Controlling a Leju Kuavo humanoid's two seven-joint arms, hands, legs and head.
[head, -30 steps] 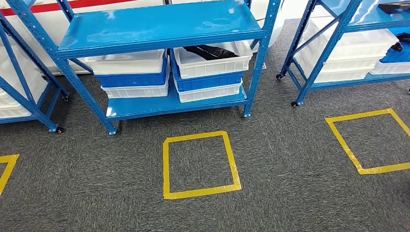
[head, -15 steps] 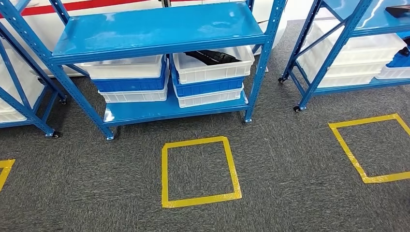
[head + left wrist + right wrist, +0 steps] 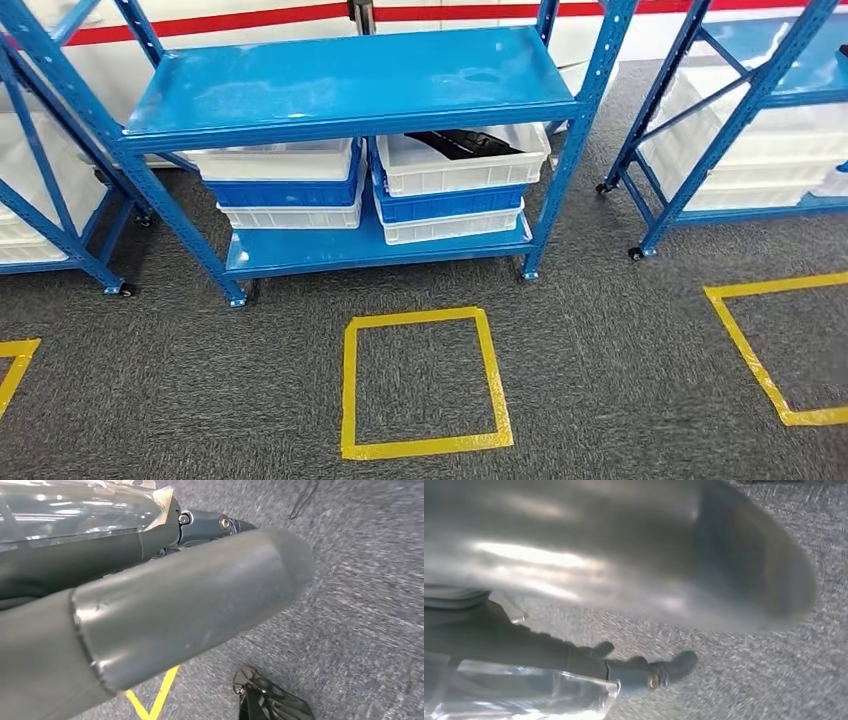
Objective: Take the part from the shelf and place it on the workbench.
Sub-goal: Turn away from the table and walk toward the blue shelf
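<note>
Part waiting in the shelf bin

Part point(image 3: 462, 143), dark, is seen in the upper white bin point(image 3: 462, 160) under the blue shelf point(image 3: 350, 85). The approach step is judged to be in hand; a reach is needed next. Left hand point(image 3: 150, 615) and right hand point(image 3: 624, 565) are held over carpet, nothing is held, both are fully open.

Right wrist view: the right hand point(image 3: 624, 630) hangs over grey carpet point(image 3: 744, 680). A thick grey thumb point(image 3: 634, 545) — blurred, close to the lens — spans the frame. Beyond it, darker fingers point(image 3: 669, 667) lie extended, holding nothing. A clear, glossy cover point(image 3: 524, 692) sits beside the fingers. Carpet texture is motion-smeared.
</note>
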